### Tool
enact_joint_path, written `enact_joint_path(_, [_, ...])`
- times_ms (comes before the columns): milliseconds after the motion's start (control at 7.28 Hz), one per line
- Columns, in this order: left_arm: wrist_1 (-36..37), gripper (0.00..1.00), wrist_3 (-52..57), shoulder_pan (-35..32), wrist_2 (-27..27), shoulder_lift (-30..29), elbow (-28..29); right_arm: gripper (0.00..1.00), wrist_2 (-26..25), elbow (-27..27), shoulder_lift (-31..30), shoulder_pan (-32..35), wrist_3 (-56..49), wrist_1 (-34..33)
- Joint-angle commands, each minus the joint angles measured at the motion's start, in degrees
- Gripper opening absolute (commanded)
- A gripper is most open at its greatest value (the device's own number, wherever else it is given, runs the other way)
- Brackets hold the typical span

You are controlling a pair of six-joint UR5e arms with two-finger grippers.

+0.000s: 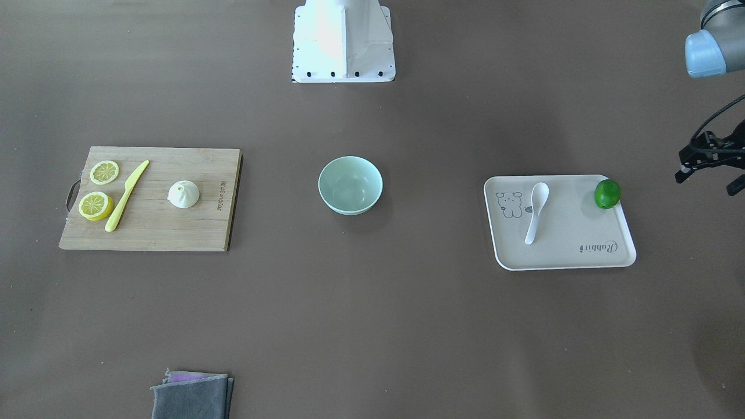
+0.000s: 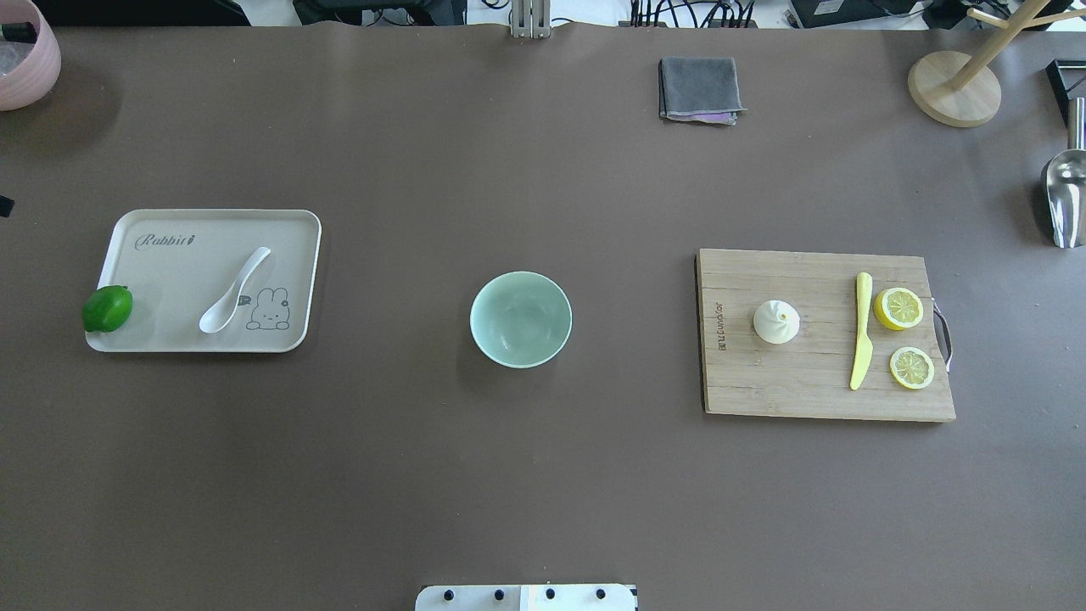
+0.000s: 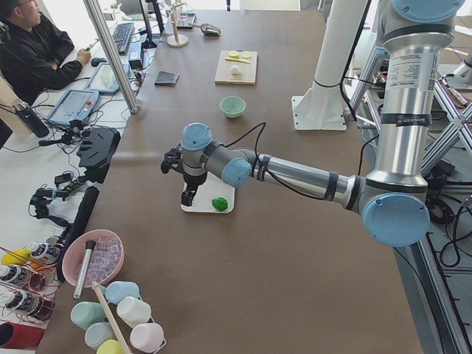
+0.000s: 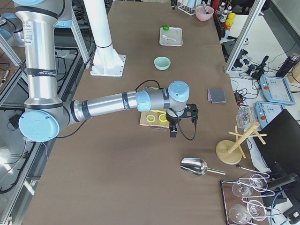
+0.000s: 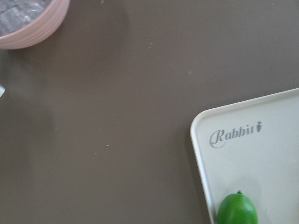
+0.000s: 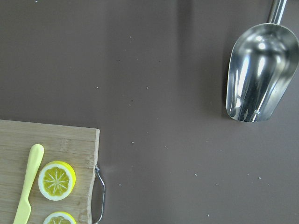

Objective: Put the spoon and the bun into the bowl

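Note:
The white spoon [image 1: 535, 212] lies on the beige tray [image 1: 576, 247], also in the overhead view [image 2: 233, 293]. The cream bun [image 1: 184, 194] sits on the wooden cutting board [image 1: 174, 230], also in the overhead view [image 2: 776, 322]. The mint-green bowl [image 1: 350, 185] stands empty at the table's middle [image 2: 520, 319]. My left gripper [image 1: 707, 181] hovers beyond the tray's lime end, fingers apart and empty. My right gripper [image 4: 173, 131] hangs past the board's handle end; it is open.
A green lime [image 2: 108, 308] sits on the tray's corner. A yellow-green knife [image 2: 861, 339] and two lemon halves [image 2: 899, 308] lie on the board. A grey cloth [image 2: 698, 89], a metal scoop [image 2: 1065, 195], a pink bowl [image 2: 25, 55] and a wooden stand [image 2: 954, 85] ring the table.

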Motion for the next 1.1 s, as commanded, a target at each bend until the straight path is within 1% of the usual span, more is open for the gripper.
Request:
enact_joint_path(0, [-8.3,0.98,-8.8,5.7,-0.1,-4.6,0.7,1.0,0.2,0.3,2.6,-1.5,0.6,0.6])
enact_joint_path(137, [-9.0,0.98,-9.7,10.3,0.5,-5.2,1.5,1.0,1.6,0.1,2.4,-2.5,0.7,0.6])
enact_joint_path(275, [-9.3,0.98,-11.8,13.7,2.4,-5.9,1.8,1.0,1.7,0.3,2.6,-3.6,0.7,0.7])
enact_joint_path(412, [-9.8,0.98,-18.9,18.4,8.5,-7.0,1.9,1.0,1.9,0.6,2.9,-5.1,0.7,0.8])
enact_joint_path(550, [-12.0,0.98,-23.4,22.2,13.3,-7.4,2.4,1.0,2.0,1.4,2.9,-6.6,0.9,0.8])
enact_joint_path(687, [-13.9,0.98,-25.0,23.6,14.4,-8.1,4.3,1.0,2.0,2.0,2.9,-8.2,2.0,0.7])
enact_joint_path(962, [-15.4,0.98,-24.4,23.9,14.3,-10.3,8.6,1.0,1.9,3.8,3.0,-11.6,5.3,0.7])
